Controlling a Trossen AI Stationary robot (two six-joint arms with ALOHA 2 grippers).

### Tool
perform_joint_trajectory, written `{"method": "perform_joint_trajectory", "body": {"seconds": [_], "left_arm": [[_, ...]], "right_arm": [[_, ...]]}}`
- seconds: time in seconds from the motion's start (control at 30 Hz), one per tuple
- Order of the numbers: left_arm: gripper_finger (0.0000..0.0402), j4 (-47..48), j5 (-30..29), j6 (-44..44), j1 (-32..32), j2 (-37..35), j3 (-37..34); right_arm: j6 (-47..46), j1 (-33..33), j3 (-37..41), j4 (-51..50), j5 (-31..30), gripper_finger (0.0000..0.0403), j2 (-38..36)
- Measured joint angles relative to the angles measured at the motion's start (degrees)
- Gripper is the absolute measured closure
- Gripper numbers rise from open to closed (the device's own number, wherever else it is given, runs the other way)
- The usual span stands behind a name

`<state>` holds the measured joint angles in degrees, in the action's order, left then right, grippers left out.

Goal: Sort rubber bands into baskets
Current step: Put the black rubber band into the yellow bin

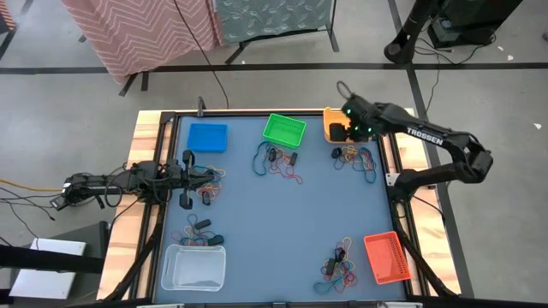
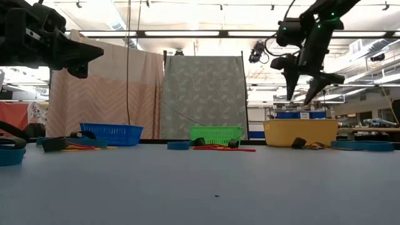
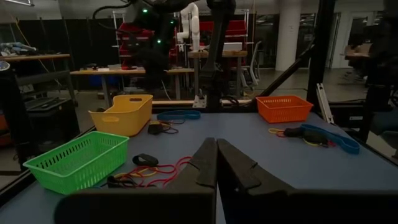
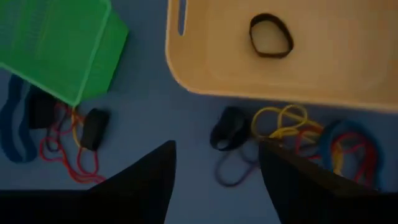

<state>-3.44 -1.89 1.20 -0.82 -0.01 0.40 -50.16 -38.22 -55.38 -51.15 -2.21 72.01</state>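
One dark rubber band (image 4: 271, 35) lies inside the yellow-orange plastic basket (image 4: 348, 74). The right gripper (image 4: 214, 180) hangs above it, fingers wide and empty. The left gripper (image 3: 216, 163) is closed, holding nothing. Coloured band clusters (image 1: 282, 162) remain scattered across the blue surface (image 1: 282, 222). The other baskets look empty.

I see bare table (image 1: 282, 222) across the middle, wide enough to pass through. Tangles of rubber bands (image 1: 355, 159) crowd the strip beside the yellow-orange basket (image 1: 334, 125), more lie by the green basket (image 1: 284, 129), and the left arm (image 1: 163, 178) blocks the left edge.
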Motion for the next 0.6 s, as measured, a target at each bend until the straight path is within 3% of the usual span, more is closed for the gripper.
{"method": "perform_joint_trajectory", "body": {"seconds": [0.17,0.6], "left_arm": [[0.0394,-0.02,0.00,-0.01,0.00,0.00,0.00],[0.0394,0.00,0.00,-0.01,0.00,0.00,0.01]], "right_arm": [[-8.50,3.78,2.36,1.66,-4.67,0.0172,0.70],[-17.88,5.23,5.58,8.03,-3.24,0.0172,13.64]]}}
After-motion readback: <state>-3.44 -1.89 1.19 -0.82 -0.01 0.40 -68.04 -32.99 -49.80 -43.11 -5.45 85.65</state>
